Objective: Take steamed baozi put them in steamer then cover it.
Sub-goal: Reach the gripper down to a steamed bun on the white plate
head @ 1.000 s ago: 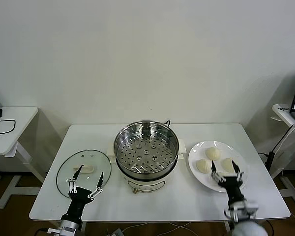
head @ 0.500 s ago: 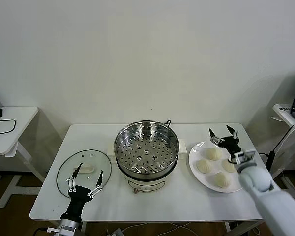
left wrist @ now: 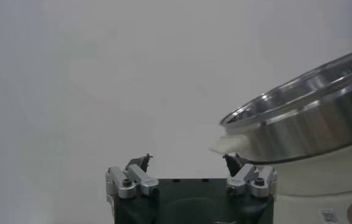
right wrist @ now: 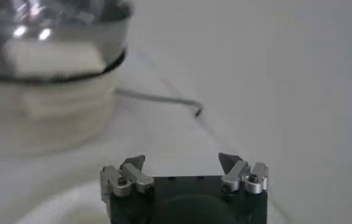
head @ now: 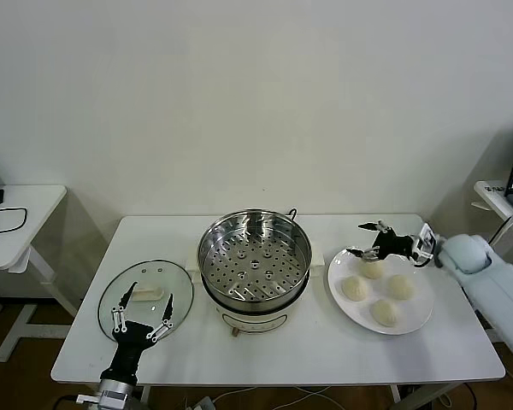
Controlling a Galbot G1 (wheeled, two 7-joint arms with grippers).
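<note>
A white table [head: 265, 359] fills the head view, with the steamer [head: 254, 256] at its middle on a white cooker base [head: 252, 321]. The basket is seen to be empty, its perforated floor bare. To the robot's left of it the cover [head: 145, 295] lies flat on the table, not yet used. To the robot's right a white plate [head: 419, 318] carries all four steamed baozi [head: 372, 289], so no bun has been moved and the task is judged to be at its very start.

The main change is found in the right arm. One second ago the right gripper [head: 369, 240] was held high at the near edge of the plate; it has since been swung round and is now reached in from the far right, level with the far rim of the plate and just beside the farthest bun. Its jaws are spread wide and nothing is held between them. An approach to that first bun is inferred, with the descent and closing still to be made.

The left gripper [head: 142, 320] is parked at the near edge of the table, over the near rim of the cover, having shifted only slightly. Its jaws are likewise spread and empty.
</note>
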